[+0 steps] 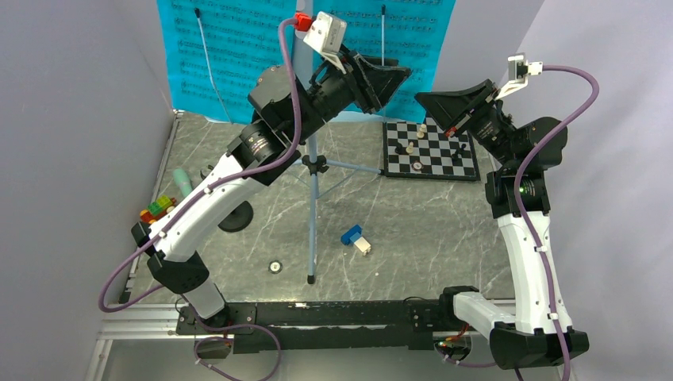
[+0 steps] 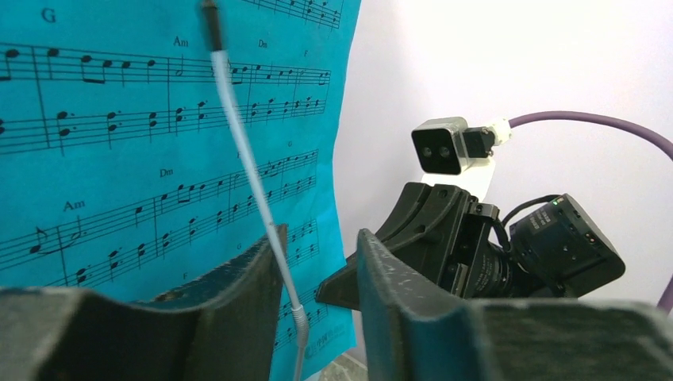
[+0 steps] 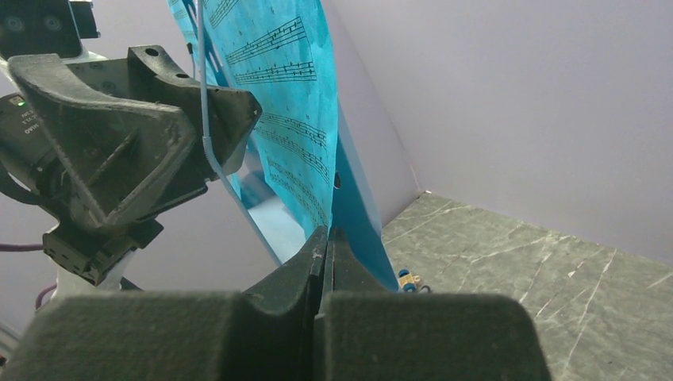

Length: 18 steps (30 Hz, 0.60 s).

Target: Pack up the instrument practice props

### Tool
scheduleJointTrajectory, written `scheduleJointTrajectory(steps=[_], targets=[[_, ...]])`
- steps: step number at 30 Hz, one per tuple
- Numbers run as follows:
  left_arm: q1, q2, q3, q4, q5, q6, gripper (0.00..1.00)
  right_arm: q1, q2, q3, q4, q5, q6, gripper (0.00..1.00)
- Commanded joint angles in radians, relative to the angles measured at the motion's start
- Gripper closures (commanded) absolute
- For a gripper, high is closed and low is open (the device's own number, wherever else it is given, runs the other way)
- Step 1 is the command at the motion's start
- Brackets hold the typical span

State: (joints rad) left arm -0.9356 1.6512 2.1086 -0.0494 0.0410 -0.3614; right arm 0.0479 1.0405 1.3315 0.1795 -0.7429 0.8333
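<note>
Status at music stand (image 1: pixel 312 208). Stands upright near mid-table on three spread legs. Carries two cyan sheet-music pages side by side at the top, against the far wall: left page (image 1: pixel 214 55) and right page (image 1: pixel 413 36). Holds each page under a thin wire retainer (image 2: pixel 246 167).

Left gripper (image 1: pixel 397 79): raised in front of the right page, at its lower half. Fingers (image 2: pixel 262 270) apart in the left wrist view, with the wire retainer running down between them, close to the left-hand finger. Contact between wire and finger: cannot tell.

Right gripper (image 1: pixel 424 99): raised opposite the left gripper, pointing toward it from the right. Jaws pressed together, tips at the lower edge of the right page, just in front of the pale-blue desk (image 3: pixel 361 226). Paper nipped between the tips or merely touching them: cannot tell.

Remaining props, top view:
- Mint-green microphone (image 1: pixel 183 182): flat at the left table edge, just beyond a cluster of small coloured toys (image 1: pixel 157 208).
- Black mic stand (image 1: pixel 236 216): round base on the table near the microphone, partly hidden under the left arm.

Other items:
- Chessboard (image 1: pixel 430 149) with pieces: far right of the table, below the right gripper.
- Blue-white block (image 1: pixel 356 239): just right of the stand's near leg.
</note>
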Motion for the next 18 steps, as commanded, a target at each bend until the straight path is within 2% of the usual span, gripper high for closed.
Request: scheduleJointTrajectory(steps=[1,8,14,18], targets=[[0.0,-0.013,0.039,0.041,0.036,-0.018,0.53,0.004,-0.012,0.046,-0.001,-0.009,-0.003,1.0],[0.001,-0.025,0.027,0.059,0.054,-0.012,0.57,0.004,-0.011,0.04,0.009,-0.01,0.004,1.0],[0.0,0.006,0.06,0.058,0.105,-0.05,0.71,0.004,-0.011,0.054,-0.007,-0.006,-0.003,1.0],[0.0,0.005,0.053,0.06,0.111,-0.057,0.77,0.004,-0.016,0.074,-0.028,0.0,-0.016,1.0]])
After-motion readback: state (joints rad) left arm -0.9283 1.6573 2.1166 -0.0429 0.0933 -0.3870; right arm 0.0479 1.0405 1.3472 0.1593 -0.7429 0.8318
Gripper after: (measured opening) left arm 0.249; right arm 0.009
